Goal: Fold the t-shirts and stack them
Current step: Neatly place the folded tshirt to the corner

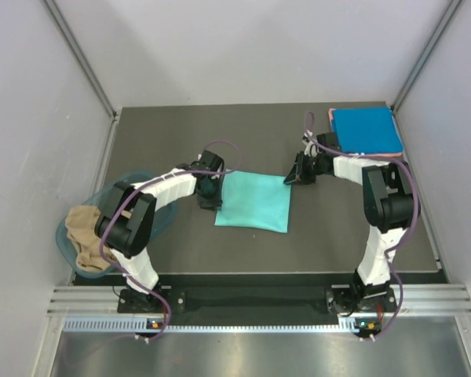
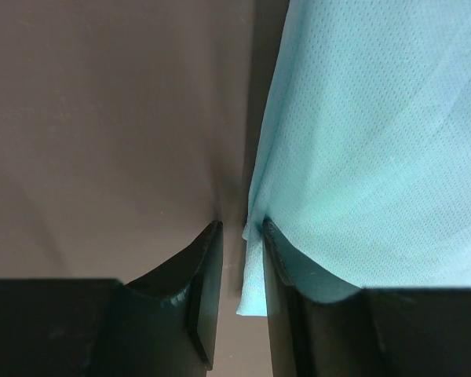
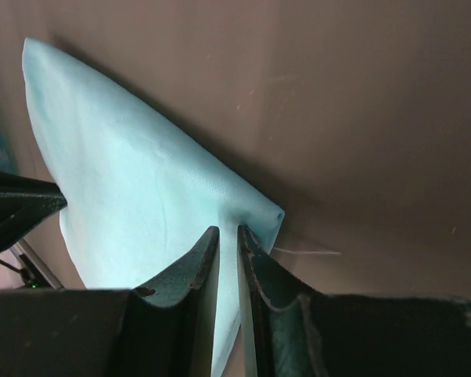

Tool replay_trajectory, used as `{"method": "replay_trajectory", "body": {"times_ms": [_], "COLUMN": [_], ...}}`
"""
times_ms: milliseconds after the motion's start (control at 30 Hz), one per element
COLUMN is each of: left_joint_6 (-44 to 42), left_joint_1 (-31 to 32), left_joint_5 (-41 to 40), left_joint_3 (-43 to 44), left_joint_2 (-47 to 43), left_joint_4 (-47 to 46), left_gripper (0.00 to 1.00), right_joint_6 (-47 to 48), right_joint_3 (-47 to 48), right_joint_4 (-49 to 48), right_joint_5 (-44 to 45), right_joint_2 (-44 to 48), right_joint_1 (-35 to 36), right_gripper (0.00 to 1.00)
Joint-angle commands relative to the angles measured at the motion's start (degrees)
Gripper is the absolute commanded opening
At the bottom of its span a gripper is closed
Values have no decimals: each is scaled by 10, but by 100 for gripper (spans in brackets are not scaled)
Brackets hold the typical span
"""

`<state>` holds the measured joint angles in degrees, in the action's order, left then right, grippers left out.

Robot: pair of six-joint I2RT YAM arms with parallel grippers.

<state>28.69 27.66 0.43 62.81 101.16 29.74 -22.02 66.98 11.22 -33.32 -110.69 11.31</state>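
Observation:
A teal-green t-shirt lies folded flat in the middle of the dark table. My left gripper is at its left edge. In the left wrist view the jaws stand a little apart, with the shirt's edge lying against the right finger and bare table showing beside it. My right gripper is at the shirt's far right corner. In the right wrist view its narrow jaws are closed on the teal cloth. A folded bright blue t-shirt lies at the back right, with a pink edge under it.
A translucent teal tub sits at the table's left edge and holds a crumpled tan t-shirt. Grey walls with metal rails close in the table on the left, back and right.

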Motion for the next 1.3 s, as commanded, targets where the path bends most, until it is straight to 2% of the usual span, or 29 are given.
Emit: {"method": "replay_trajectory", "body": {"times_ms": [0,100,200,267,300,333,433,533,667,833,967,1267], "left_joint_6": [-3,-5,-7,-7,-3,-2,8,10,8,2,-7,-3], "left_joint_1": [-1,-1,-2,-2,-2,-2,-1,-1,-3,-10,-10,-16], "left_joint_5": [-45,-75,-109,-113,-105,-97,-35,18,13,-41,-85,-103], "left_joint_3": [21,49,99,126,147,152,152,113,93,133,165,159], "left_joint_2": [10,20,29,29,28,26,24,28,63,112,143,144], "left_joint_4": [6,34,78,95,103,103,81,32,8,36,59,60], "left_gripper": [32,32,33,34,34,34,34,34,33,33,32,32], "right_joint_6": [15,12,8,7,6,7,4,11,26,33,48,62], "right_joint_3": [31,21,-1,-12,-26,-33,-52,-58,-55,-48,-41,-65], "right_joint_4": [-43,-42,-31,-23,-23,-24,-35,-44,-55,-87,-75,-59], "right_joint_5": [-30,-26,1,18,27,31,28,19,8,-6,-11,-21], "right_joint_2": [-7,10,53,77,93,101,102,83,58,16,3,4], "right_joint_1": [-17,-26,-28,-28,-28,-27,-26,-18,-2,-1,7,12], "right_gripper": [16,18,28,42,47,57,70,76,80,85,86,86]}}
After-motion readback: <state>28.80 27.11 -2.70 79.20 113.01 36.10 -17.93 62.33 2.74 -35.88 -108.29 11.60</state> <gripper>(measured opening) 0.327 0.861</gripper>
